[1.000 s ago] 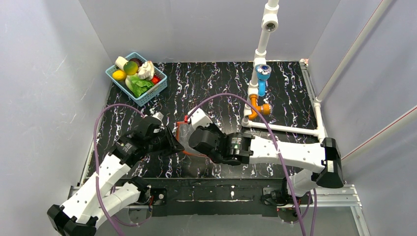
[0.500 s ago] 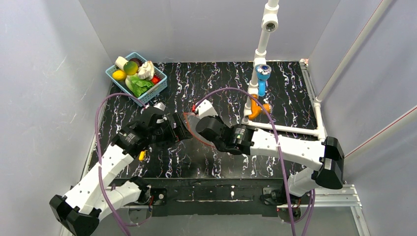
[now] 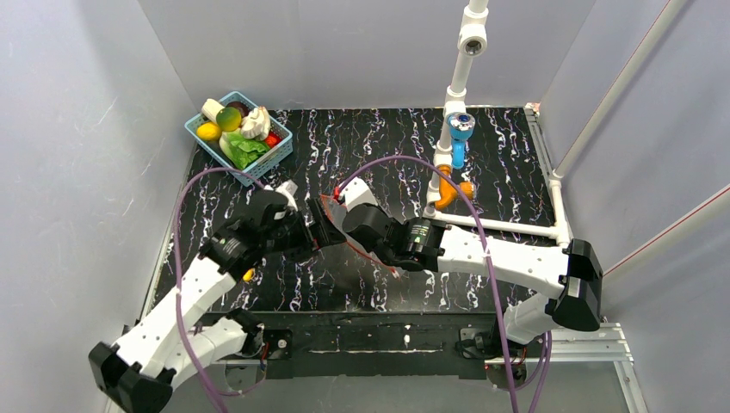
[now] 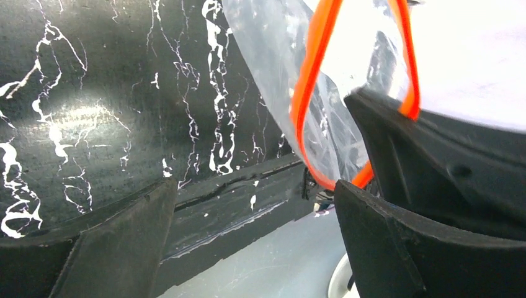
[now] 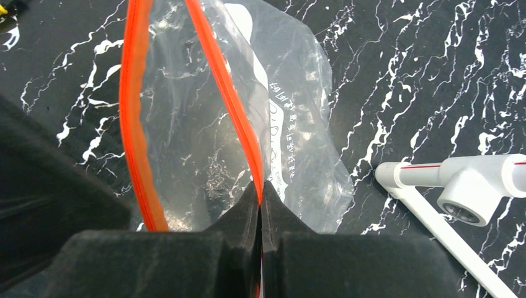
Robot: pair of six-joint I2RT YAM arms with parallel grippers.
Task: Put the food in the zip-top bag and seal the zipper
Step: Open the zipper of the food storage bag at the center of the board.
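Observation:
The zip-top bag (image 5: 205, 136) is a clear pouch and its mouth gapes open. My right gripper (image 5: 260, 186) is shut on one side of the red zipper (image 5: 231, 93) and holds the bag (image 3: 331, 222) at mid-table. My left gripper (image 4: 251, 192) is open just left of the bag (image 4: 279, 56), with nothing between its fingers (image 4: 118, 248); the zipper (image 4: 310, 81) loops beside its right finger. The food lies in the blue basket (image 3: 258, 170) at the back left: green lettuce (image 3: 247, 151), a yellow-green fruit (image 3: 229, 118) and a white garlic-like piece (image 3: 255, 126).
The basket also holds a yellow fruit (image 3: 207, 131), a white leek (image 3: 213, 109) and a red chili (image 3: 273, 138). A white pipe frame (image 3: 495, 225) with blue and orange fittings (image 3: 459, 129) stands at the right. Grey walls close in the black marbled table (image 3: 361, 146).
My left gripper has opened and let go of the bag's edge. It has moved slightly away from the near edge, the right one still holding the bag with its mouth now open.

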